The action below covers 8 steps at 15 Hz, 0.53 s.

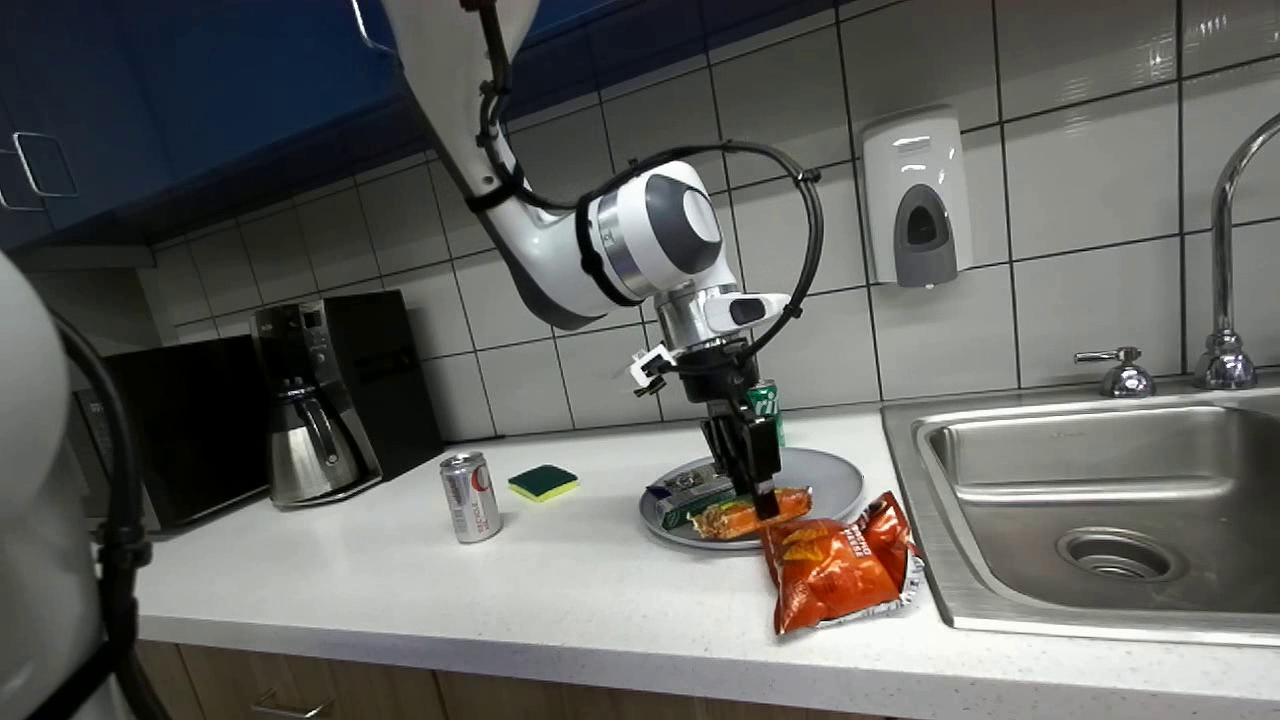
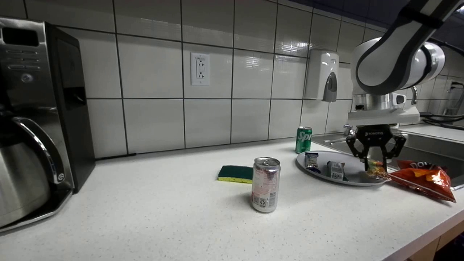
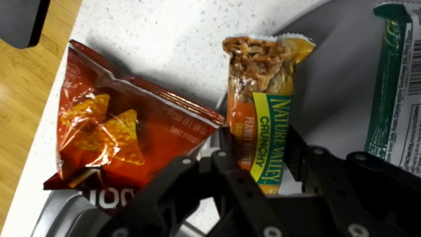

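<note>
One kitchen counter [image 2: 163, 217], with three wrapped snack bars [image 2: 312, 162] [image 2: 336, 170] [image 3: 260, 98], two drink cans [image 2: 266, 185] [image 2: 303, 140], one bag of chips [image 3: 115, 131], one plate [image 1: 835, 482] and one sponge [image 1: 543, 483]. There is one coffee maker [image 1: 370, 385] with one metal jug [image 1: 310, 450], one sink [image 1: 1180, 450] with one faucet [image 1: 1222, 250], one soap dispenser [image 1: 917, 200] and, in an exterior view, one wall outlet [image 2: 200, 69] with two sockets [image 2: 200, 63] [image 2: 200, 75].

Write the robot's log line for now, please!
gripper: closed on granola bar | where: at edge of plate | nearby: chip bag
</note>
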Each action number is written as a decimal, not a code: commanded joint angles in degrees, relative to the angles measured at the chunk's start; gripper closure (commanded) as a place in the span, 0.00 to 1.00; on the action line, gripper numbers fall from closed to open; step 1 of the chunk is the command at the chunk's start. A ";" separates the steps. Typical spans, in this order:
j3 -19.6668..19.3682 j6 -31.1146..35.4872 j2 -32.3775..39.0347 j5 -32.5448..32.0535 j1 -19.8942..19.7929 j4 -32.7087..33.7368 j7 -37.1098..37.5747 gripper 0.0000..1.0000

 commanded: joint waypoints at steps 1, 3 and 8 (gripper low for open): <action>-1.46 -0.77 0.72 -0.54 1.73 2.11 -1.33 0.84; -1.48 -0.58 0.55 -0.47 2.17 2.29 -1.33 0.84; -1.76 -0.90 0.19 -0.33 3.04 2.60 -0.58 0.19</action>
